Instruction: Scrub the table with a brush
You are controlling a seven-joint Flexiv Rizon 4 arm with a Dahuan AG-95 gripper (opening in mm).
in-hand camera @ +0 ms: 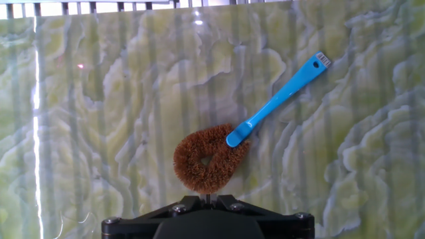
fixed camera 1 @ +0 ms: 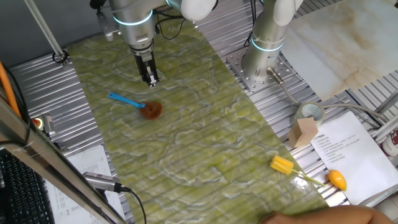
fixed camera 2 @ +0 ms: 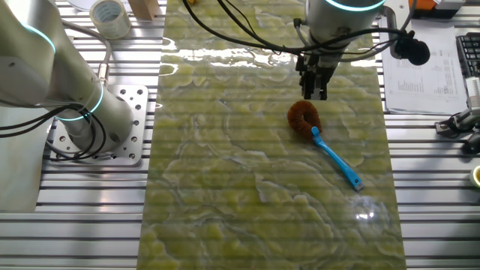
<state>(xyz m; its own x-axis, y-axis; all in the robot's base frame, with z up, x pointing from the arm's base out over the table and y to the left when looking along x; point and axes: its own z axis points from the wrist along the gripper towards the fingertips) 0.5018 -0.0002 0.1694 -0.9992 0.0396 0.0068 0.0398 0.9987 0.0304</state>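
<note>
1. And here's the tool [fixed camera 1: 151,79], hanging over the green-yellow tabletop [fixed camera 1: 205,143], fingers pointing straight down, clear of everything.
2. Its jaws look drawn close together and there's nothing between them; the hand view shows the finger tips closed together.
3. The brush [fixed camera 1: 138,105] lies flat on the tabletop, just beside the spot under the tool and not touching it. In the hand view the round brown-orange bristle head [in-hand camera: 209,159] sits right ahead of the fingers.
4. Why there? My read: the arm is lined up above the head end for a pick, so this is the approach step, with scrubbing not yet started.
5. Long axis now: in the hand view the blue handle [in-hand camera: 279,101] runs diagonally from the head up to the right, tip pointing to the far upper right.
6. In the other fixed view that same handle slants away from the arm, down toward the lower right.
7. Judgement call: the thin handle is the natural grip, so the tool would need to shift along that diagonal and turn across it.
</note>
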